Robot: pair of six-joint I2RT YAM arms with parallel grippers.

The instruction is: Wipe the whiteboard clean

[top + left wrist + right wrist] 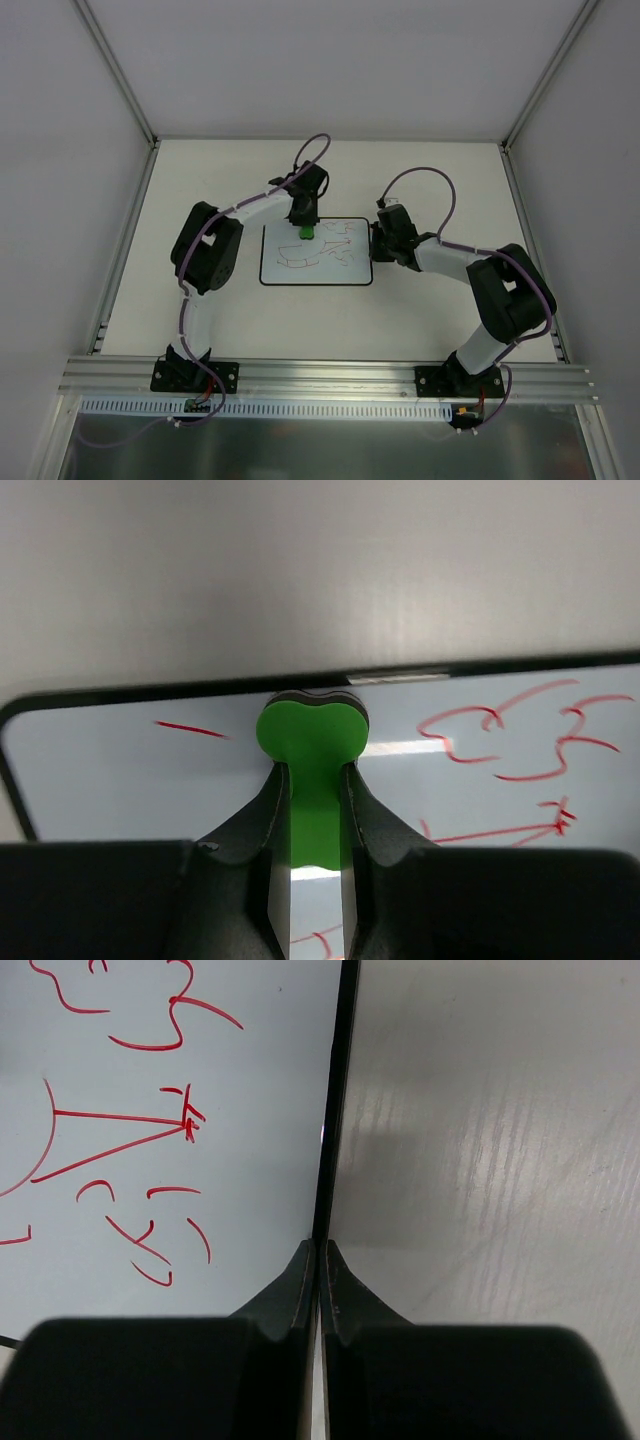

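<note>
The whiteboard (340, 272) is lying flat in the middle of the bench (220, 180), between the two arms. The left pincer (312, 785) is squeezing a green eraser (312, 735) between its fingers and holding it down at the board's far edge, about midway along it. The right pincer (320, 1250) is sitting with its jaws pressed together. Its tips are right at the thin black rim on the board's right side, and it seems to be pinning the board rather than gripping it.

The board is looking light, stiff and slick-faced, so it is likely to skid on the smooth bench under wiping strokes. The rim is the sensible place to brace it, since that is leaving the written face free for the eraser. The eraser is looking soft enough to give a little, so firm downward pressure should be safe.

Red scribbles (120, 1140) are covering most of the right half: loops, a long narrow triangle and short dashes. More strokes are lying to the left of the eraser. None of it is reading as a word or letter, and no brand or label is showing anywhere.
</note>
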